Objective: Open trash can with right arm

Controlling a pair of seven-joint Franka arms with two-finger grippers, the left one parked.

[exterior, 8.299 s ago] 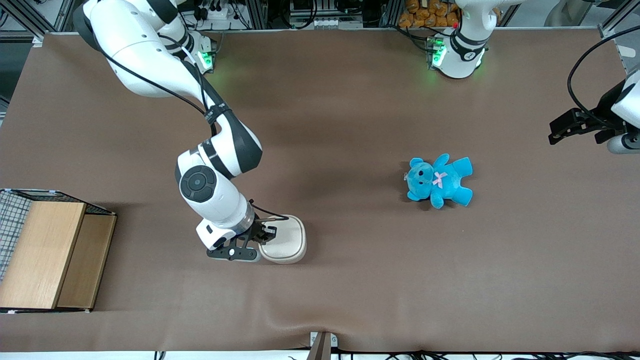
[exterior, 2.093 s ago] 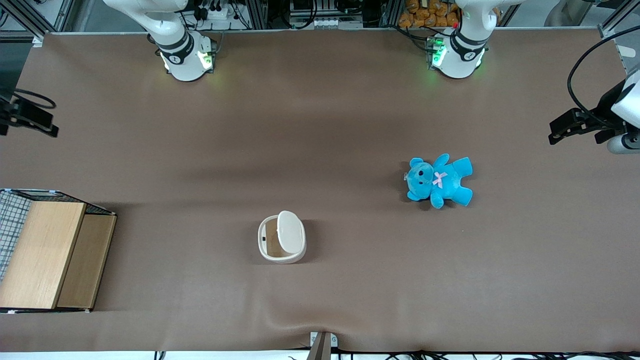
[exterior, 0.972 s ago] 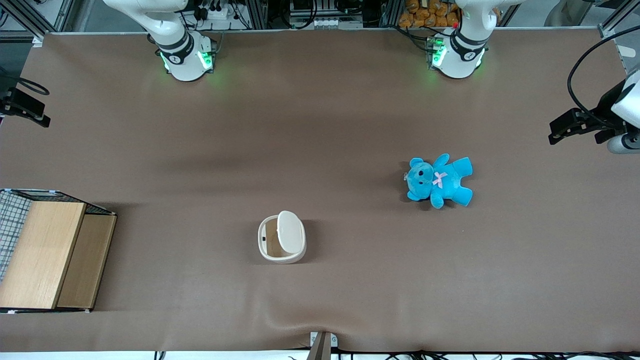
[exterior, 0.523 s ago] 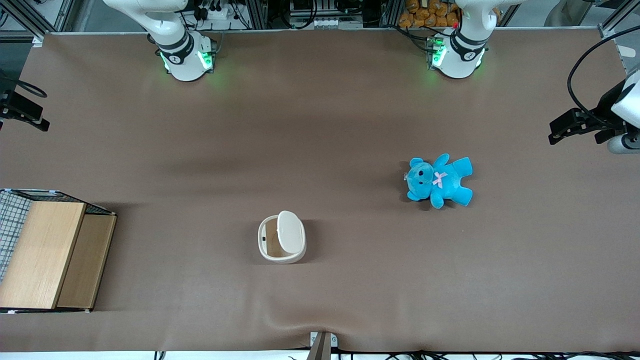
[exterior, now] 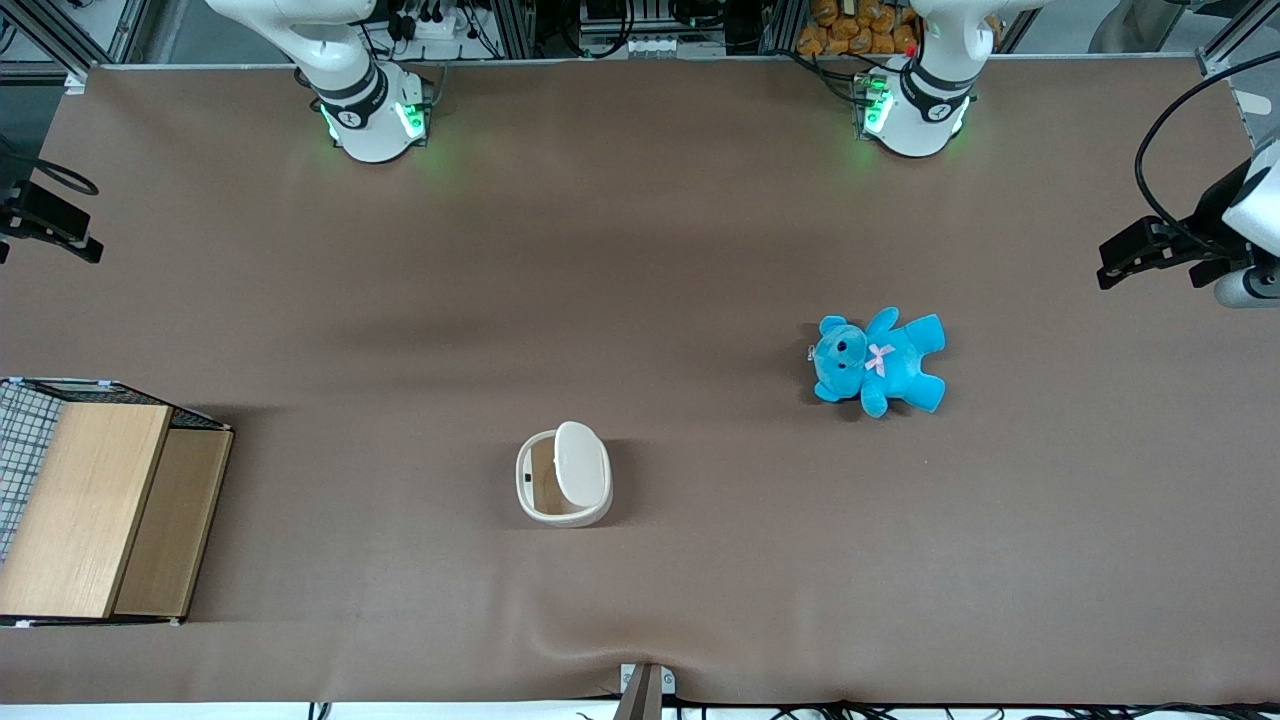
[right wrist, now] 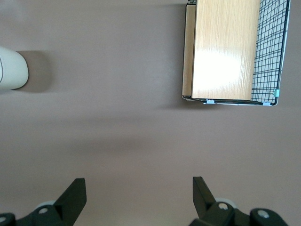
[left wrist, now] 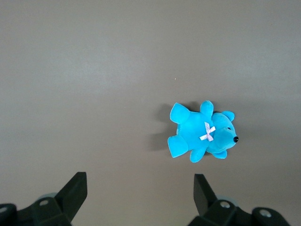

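Observation:
The cream-white trash can point(exterior: 563, 476) stands on the brown table, near the front camera. Its flat lid point(exterior: 582, 462) is tilted up on its hinge, and the tan inside point(exterior: 541, 476) shows beside it. Part of the can also shows in the right wrist view point(right wrist: 11, 68). My right arm's gripper point(exterior: 48, 224) hangs high at the working arm's end of the table, well away from the can. In the right wrist view the gripper point(right wrist: 138, 182) is open and empty, with only bare table between the fingers.
A blue teddy point(exterior: 879, 362) lies toward the parked arm's end and shows in the left wrist view point(left wrist: 203, 132). A wooden box point(exterior: 92, 508) with a wire-mesh side stands at the working arm's end, also in the right wrist view point(right wrist: 226, 49).
At 8.3 s ago the gripper was at the shut trash can. The lid now stands open and the arm has pulled away to the table's end, barely moving over the last second.

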